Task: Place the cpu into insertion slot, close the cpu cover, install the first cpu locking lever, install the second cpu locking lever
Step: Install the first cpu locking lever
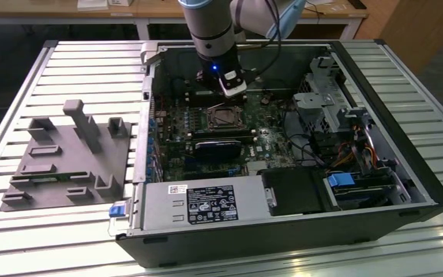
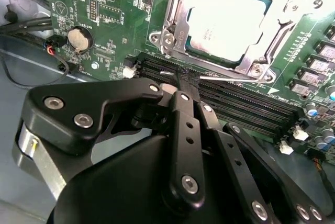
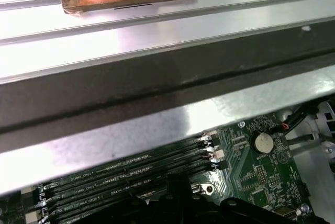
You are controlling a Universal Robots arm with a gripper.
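in the second wrist view the end effector (image 2: pixel 183 84) hides part of the memory slots (image 2: pixel 251 103), and the cpu cover (image 2: pixel 285 9) is cut by the picture's edge. in the exterior view the insertion slot (image 1: pixel 223 117) is too small to tell its state.

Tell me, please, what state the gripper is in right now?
Gripper: closed, apparently pinching the thin silver locking lever beside the cpu cover.
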